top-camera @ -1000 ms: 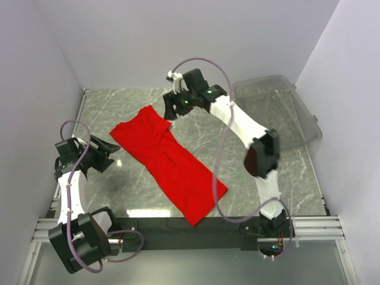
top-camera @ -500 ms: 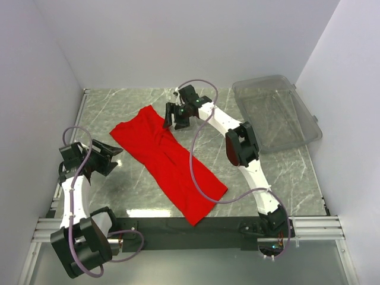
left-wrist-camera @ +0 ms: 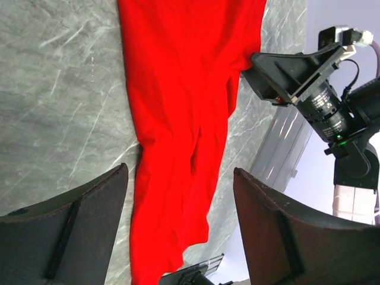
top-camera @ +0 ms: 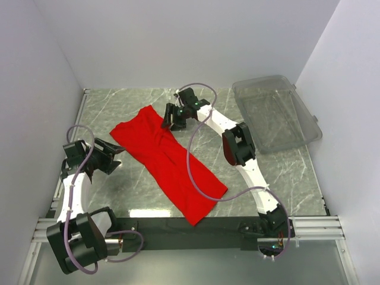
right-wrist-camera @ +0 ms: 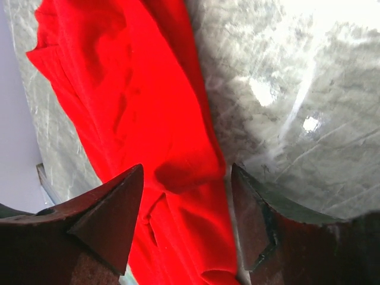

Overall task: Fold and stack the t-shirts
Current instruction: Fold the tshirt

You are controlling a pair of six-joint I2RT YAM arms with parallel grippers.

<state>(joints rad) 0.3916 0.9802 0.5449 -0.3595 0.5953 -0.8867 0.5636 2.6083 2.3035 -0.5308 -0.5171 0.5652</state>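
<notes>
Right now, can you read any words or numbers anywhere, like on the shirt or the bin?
None: no word, number or sign can be read in any view.
The shirt is plain red, with no print or tag showing.
The bin is clear plastic, with no label showing.

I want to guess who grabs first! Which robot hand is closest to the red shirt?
The right gripper: its open jaws hang over the t-shirt's far edge. The left gripper hangs over bare table, apart from the cloth.
</notes>
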